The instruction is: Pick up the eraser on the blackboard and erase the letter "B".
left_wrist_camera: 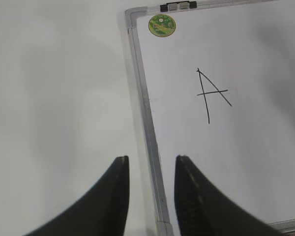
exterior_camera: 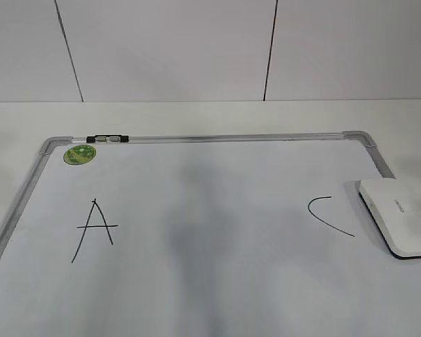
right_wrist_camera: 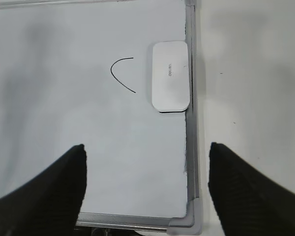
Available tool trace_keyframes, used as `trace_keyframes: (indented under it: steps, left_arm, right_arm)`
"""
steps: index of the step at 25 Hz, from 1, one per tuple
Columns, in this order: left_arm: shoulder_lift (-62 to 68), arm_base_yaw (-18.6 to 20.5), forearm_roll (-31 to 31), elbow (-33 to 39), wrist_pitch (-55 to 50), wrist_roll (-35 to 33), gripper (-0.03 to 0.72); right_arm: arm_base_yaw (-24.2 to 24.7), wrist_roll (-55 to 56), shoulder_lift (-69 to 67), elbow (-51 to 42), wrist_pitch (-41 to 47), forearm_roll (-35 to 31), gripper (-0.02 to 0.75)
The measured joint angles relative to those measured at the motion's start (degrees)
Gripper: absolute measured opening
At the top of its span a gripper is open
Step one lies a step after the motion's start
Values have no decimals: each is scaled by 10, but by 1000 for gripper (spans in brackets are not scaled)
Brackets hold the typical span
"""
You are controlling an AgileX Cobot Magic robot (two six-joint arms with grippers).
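The eraser point(exterior_camera: 396, 217) lies flat on the board point(exterior_camera: 196, 295) at its right edge, touching or overlapping the grey frame there, its long side running along the frame and its small grey print facing up; a thin dark underside shows at its near end. Just left of it, apart from it, is the "C" point(exterior_camera: 330, 215), a thin black open curve. Between that and the "A" point(exterior_camera: 93, 229) the board is blank apart from a faint grey smudge or shadow; no "B" shows in any view. The "A" stands near the left frame, and above it, in the far left corner, sits a round green sticker point(exterior_camera: 79, 154), with a small black-and-clear clip point(exterior_camera: 107, 138) on the top frame beside it. The right gripper point(right_wrist_camera: 146, 187) hangs above the board's near right corner, jaws spread wide, holding nothing, well apart from the eraser. The left gripper point(left_wrist_camera: 151, 189) hovers over the board's left frame, its jaws parted by a narrower gap and empty. The board rests on a white table point(exterior_camera: 210, 116).
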State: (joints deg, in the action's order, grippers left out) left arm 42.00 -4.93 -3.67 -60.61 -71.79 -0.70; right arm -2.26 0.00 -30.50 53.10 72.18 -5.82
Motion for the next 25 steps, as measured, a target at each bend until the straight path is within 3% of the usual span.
trace_keyframes:
  steps: [12, 19, 25]
  left_arm:
    - [-238, -3, -20, 150, -10, 0, 237]
    - [-334, -3, -12, 208, -11, -1, 237]
    - [-396, -3, -7, 276, -8, -8, 235]
  right_arm:
    - [0, -5, 216, -134, 6, 2, 592]
    - [0, -29, 265, -224, -20, 4, 589]
    - [0, -35, 270, -235, -40, 4, 587]
